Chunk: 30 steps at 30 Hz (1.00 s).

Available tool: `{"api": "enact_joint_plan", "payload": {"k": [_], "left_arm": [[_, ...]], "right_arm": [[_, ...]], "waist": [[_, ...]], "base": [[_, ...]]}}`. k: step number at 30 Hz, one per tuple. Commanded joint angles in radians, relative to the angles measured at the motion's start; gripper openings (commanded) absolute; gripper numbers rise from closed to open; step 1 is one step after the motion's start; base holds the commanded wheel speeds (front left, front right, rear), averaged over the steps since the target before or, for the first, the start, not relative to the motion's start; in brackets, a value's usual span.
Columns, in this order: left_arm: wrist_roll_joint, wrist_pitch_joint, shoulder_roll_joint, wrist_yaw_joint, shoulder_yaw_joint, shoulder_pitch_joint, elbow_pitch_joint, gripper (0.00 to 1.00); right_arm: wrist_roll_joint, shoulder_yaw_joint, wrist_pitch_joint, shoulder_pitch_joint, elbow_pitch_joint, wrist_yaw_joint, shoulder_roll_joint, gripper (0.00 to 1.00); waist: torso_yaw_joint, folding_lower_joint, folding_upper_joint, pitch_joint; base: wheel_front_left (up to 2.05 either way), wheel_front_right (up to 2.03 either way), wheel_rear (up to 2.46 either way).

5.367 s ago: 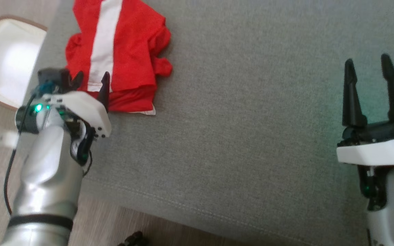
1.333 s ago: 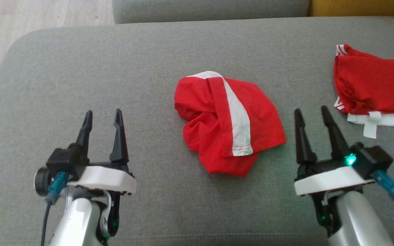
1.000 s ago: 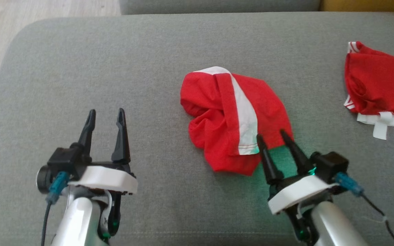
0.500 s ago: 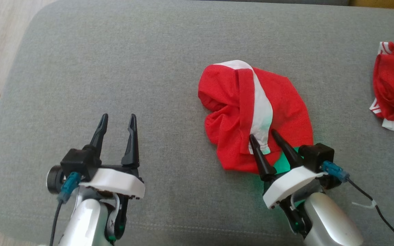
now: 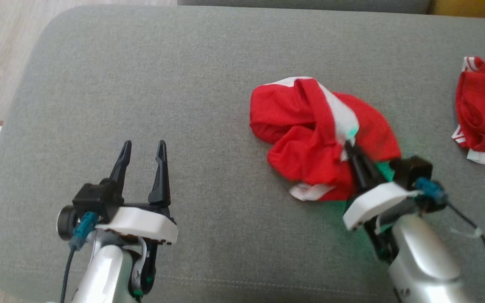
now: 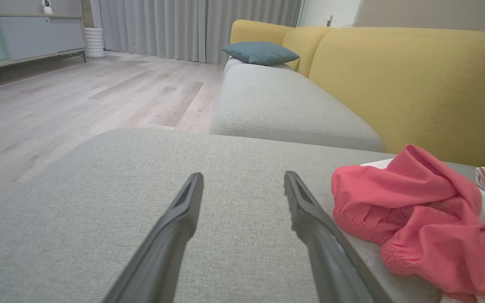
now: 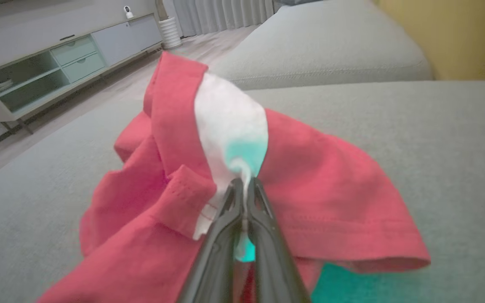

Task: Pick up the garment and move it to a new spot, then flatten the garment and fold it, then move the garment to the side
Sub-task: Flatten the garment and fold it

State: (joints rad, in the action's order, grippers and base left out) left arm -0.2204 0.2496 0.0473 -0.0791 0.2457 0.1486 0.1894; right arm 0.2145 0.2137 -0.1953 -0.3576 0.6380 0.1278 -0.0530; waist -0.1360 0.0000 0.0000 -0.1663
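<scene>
A moment ago the right gripper (image 5: 349, 146) stood open over the near edge of the garment (image 5: 293, 126). Now its jaws have snapped shut on the white stripe, and the cloth has bunched up into a peak on the sofa (image 5: 162, 75). I'd say the flattening is under way, with more spreading and then the folding next. The rest of the garment trails ahead of the jaws and to their left. The left gripper (image 5: 143, 145) has its jaws spread wide, holding nothing, with the garment well off to their right.
</scene>
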Motion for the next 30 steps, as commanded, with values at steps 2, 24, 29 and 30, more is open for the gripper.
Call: {"api": "enact_joint_plan", "payload": {"k": [2, 24, 29, 30], "left_arm": [[-0.009, 0.012, 0.003, -0.005, -0.031, 0.029, -0.033, 1.00], [-0.050, 0.012, 0.003, -0.017, -0.040, 0.003, -0.044, 1.00], [-0.047, 0.012, 0.003, -0.017, -0.028, 0.010, -0.043, 1.00], [-0.046, 0.012, 0.003, -0.017, -0.026, 0.014, -0.043, 1.00]], "right_arm": [[-0.026, -0.004, -0.015, -0.056, -0.030, 0.003, -0.002, 0.00], [-0.050, 0.190, -0.051, -0.231, -0.159, 0.003, -0.158, 0.00], [-0.011, 0.316, -0.049, -0.109, -0.080, 0.003, -0.243, 0.00], [-0.005, 0.337, -0.050, -0.093, -0.067, 0.003, -0.257, 0.00]], "waist": [[0.003, 0.0000, 0.0000, 0.007], [-0.007, 0.0000, 0.0000, 0.051], [0.015, 0.0000, 0.0000, 0.033], [0.020, 0.0000, 0.0000, 0.030]], "base": [[0.00, 0.00, 0.00], [0.00, 0.00, 0.00], [0.00, 0.00, 0.00], [0.00, 0.00, 0.00]]}}
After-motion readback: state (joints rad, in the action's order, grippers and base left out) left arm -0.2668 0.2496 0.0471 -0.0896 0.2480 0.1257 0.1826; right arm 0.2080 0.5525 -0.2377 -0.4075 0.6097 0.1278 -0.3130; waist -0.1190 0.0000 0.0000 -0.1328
